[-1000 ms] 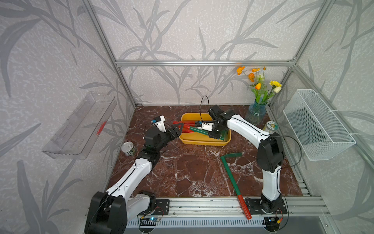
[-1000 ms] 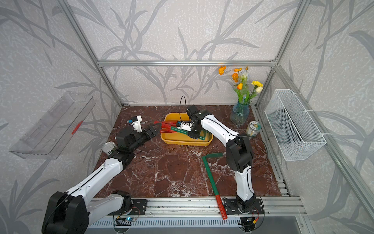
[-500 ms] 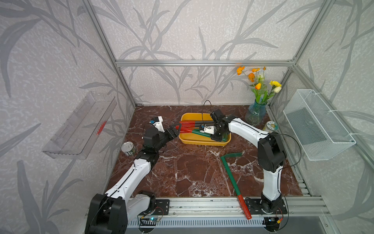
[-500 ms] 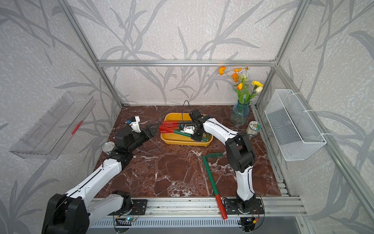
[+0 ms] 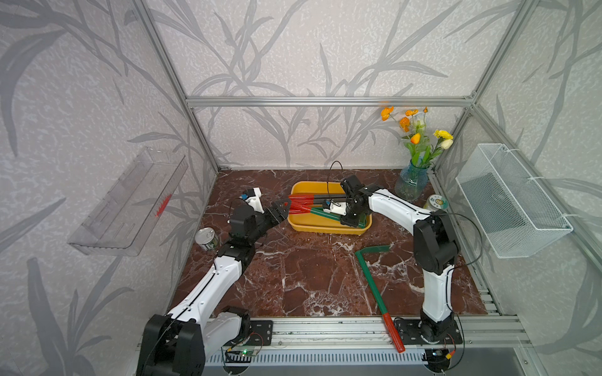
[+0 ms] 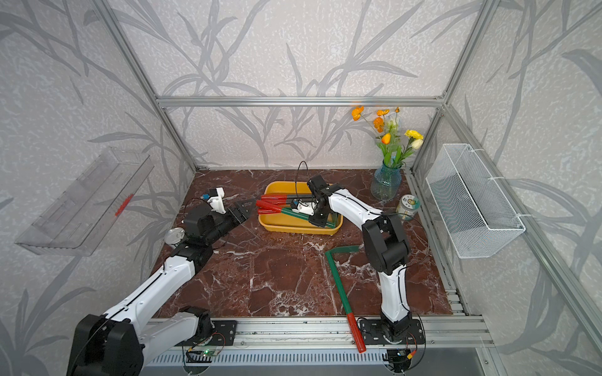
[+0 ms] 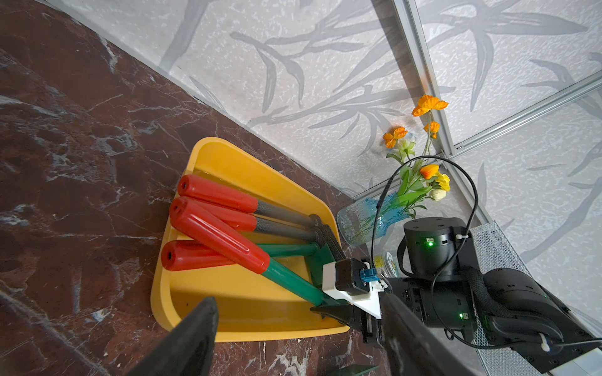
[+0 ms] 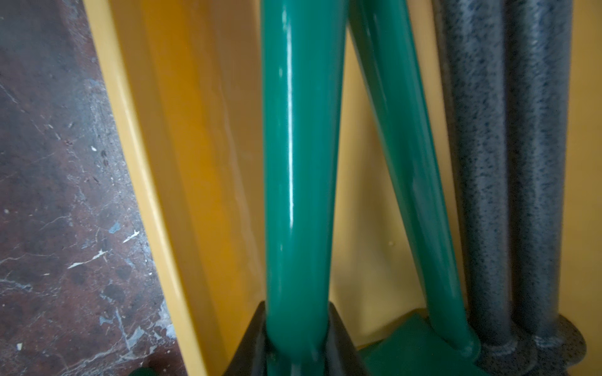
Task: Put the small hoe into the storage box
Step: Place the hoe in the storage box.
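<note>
In both top views we judge the placing step to be near its end. The right pincer (image 5: pixel 350 220) is clamped on the green shaft of the small hoe (image 5: pixel 314 212), which lies slantwise inside the storage box (image 5: pixel 325 228) at the back of the desk (image 5: pixel 309 276). The left pincer (image 5: pixel 281 210) hangs just beside the box's end, spread wide and holding nothing. A long green tool (image 5: pixel 371 280) lies well apart on the desk. The other top view gives the same picture: right pincer (image 6: pixel 317 218) low over the box (image 6: pixel 293 228), hoe (image 6: pixel 286 212) in its hold, left pincer (image 6: pixel 244 208) empty.

In the left wrist view the hoe (image 7: pixel 218 234) shows a fat red grip and a glossy green shaft. The grip rests across the red handles of the other tools (image 7: pixel 221 195) in the box (image 7: pixel 234 330), so the hoe sits tilted. Its head is hidden behind the right pincer (image 7: pixel 338 314). The left pincer (image 7: pixel 299 304) gapes open in front of the box.

In the right wrist view the right pincer (image 8: pixel 296 345) is closed tight around the shaft (image 8: pixel 296 162), with the yellow box wall (image 8: pixel 182 162) alongside.

The next move, we think, calls for the right pincer to let go and lift straight up, clear of the handles.
</note>
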Robot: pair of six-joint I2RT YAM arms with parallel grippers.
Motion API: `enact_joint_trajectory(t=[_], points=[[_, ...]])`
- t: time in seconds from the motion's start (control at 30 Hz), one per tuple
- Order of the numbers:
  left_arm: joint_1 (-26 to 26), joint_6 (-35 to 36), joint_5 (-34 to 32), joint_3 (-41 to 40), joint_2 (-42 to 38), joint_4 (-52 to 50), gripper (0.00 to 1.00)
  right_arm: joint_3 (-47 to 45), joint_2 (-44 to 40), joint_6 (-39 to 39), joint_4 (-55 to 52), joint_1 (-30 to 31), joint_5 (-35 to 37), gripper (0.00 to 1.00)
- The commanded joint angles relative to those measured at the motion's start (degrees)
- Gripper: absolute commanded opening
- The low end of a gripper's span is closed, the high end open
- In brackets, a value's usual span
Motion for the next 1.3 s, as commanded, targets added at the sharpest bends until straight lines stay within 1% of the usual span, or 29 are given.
enact_joint_trajectory(t=[0.0,0.13,0.23,0.3,0.43,0.5,0.67,0.77,0.87,0.93,1.0,1.07,1.27], points=[[0.44,1.2,-0.51,-0.14,-0.91,-0.13,0.78,-0.72,0.81,-1.61,2.79,0.07,-0.67,0.18],[0.53,1.27,-0.64,-0.24,-1.11,-0.19,0.78,-2.47,-0.47,-1.0,4.52,0.08,-0.5,0.3],[0.51,1.37,-0.73,-0.2,-1.18,-0.42,0.78,-3.87,-2.13,-0.73,5.89,0.13,-0.58,0.34],[0.57,1.46,-0.97,-0.19,-1.19,-0.66,0.78,-4.44,-2.75,-0.9,6.21,0.06,-0.55,0.35],[0.63,1.64,-1.24,-0.26,-1.34,-0.79,0.78,-6.03,-3.4,-0.98,6.91,0.23,-2.13,0.32],[0.68,1.81,-1.37,-0.24,-1.37,-1.02,0.78,-7.61,-3.75,-0.51,8.11,0.62,-1.28,0.32],[0.72,1.95,-1.43,-0.26,-1.36,-1.25,0.78,-13.58,-8.93,2.48,17.1,0.64,1.96,0.34],[0.72,1.98,-1.47,-0.09,-1.23,-1.55,0.78,-13.4,-12.55,5.0,20.07,0.63,0.1,0.36],[0.69,1.99,-1.67,-0.33,-0.81,-1.22,0.78,-11.62,-13.74,7.15,22.71,0.64,-3.65,0.38],[0.73,1.57,-1.61,-0.87,-0.32,-0.41,0.78,-9.36,-12.58,8.7,24.4,0.67,-7.77,0.4],[0.68,1.46,-1.52,-1.0,0.12,-0.14,0.77,-4.62,-9.47,10.53,23.07,0.71,-11.94,0.4],[0.73,1.68,-1.6,-1.12,0.03,-0.39,0.77,1.83,-4.94,12.01,21.12,0.89,-16.33,0.4],[1.06,2.27,-2.95,-1.61,-1.2,-2.22,0.77,25.39,11.83,12.33,9.1,2.06,-24.04,0.4]])
